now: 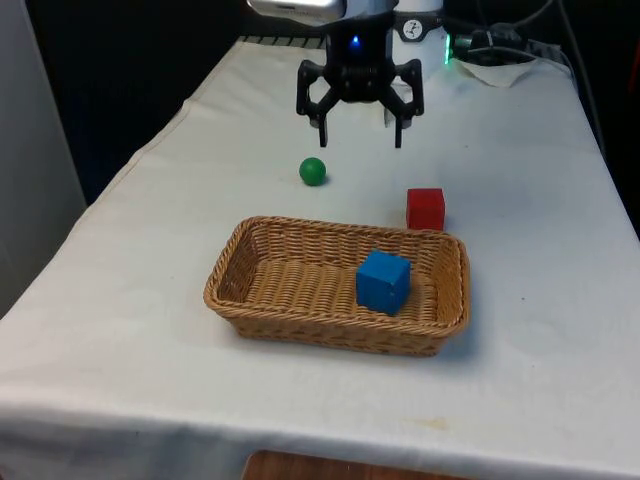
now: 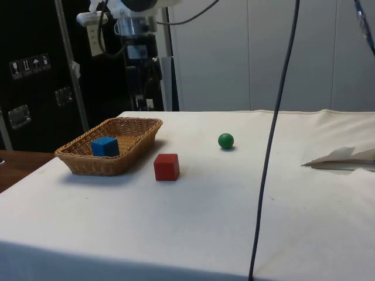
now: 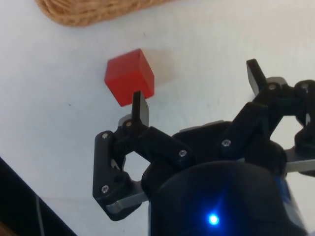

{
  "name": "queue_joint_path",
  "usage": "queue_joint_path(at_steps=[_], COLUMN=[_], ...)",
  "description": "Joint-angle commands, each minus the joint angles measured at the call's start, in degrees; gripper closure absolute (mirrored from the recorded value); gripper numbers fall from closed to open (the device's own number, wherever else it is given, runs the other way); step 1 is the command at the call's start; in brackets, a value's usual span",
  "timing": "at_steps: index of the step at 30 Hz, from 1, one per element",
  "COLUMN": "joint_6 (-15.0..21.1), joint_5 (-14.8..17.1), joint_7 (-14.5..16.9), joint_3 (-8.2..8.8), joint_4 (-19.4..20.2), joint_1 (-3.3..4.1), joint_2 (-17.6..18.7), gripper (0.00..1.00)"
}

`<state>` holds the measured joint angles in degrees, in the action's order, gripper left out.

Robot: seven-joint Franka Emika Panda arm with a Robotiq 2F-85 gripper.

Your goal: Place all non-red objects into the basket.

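Note:
A blue cube (image 1: 383,281) (image 2: 105,146) lies inside the wicker basket (image 1: 228,258) (image 2: 88,165) in the middle of the table. Beyond the basket, a small green ball (image 1: 312,171) (image 2: 225,140) rests on the cloth. A red cube (image 1: 425,208) (image 2: 166,167) (image 3: 129,76) stands just behind the basket's far corner, on the front view's right. My gripper (image 1: 360,138) (image 3: 197,86) hangs open and empty above the cloth, nearer the front camera than the ball, about as far back as the red cube, and between them. One of its fingertips (image 3: 139,101) points near the red cube. The basket's rim (image 3: 93,11) lies past that cube.
A crumpled white sheet (image 1: 498,70) (image 2: 343,158) lies near the robot's base at the table's far end. A dark cable (image 2: 272,140) hangs down in front of the side camera. The cloth drops off at the table's edges on both sides.

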<state>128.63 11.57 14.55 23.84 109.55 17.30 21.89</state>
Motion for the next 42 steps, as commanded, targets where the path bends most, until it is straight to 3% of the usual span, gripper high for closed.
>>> queue_joint_path(at_steps=[1,6,14,15,16,26,27,36,42], joint_6=[1.1,1.3,4.8,3.9,5.4,7.4,9.0,11.3,15.1], joint_5=[-0.7,-0.6,-1.3,-0.8,-1.3,-0.8,-1.1,-0.8,-0.3], joint_7=[-0.3,0.2,1.6,1.6,2.3,4.8,5.7,8.3,10.9], joint_3=[0.40,0.23,1.49,1.20,1.83,3.55,4.18,6.13,7.62], joint_4=[1.5,3.4,9.7,8.9,11.1,15.4,17.3,21.5,25.7], joint_1=[0.34,0.00,0.06,0.00,0.00,0.00,-0.11,0.00,-0.23], joint_2=[-0.9,-1.9,-5.2,-4.8,-5.8,-7.6,-8.5,-9.7,-10.9], gripper=[0.00,0.00,0.00,0.00,0.00,0.00,0.00,0.00,0.00])
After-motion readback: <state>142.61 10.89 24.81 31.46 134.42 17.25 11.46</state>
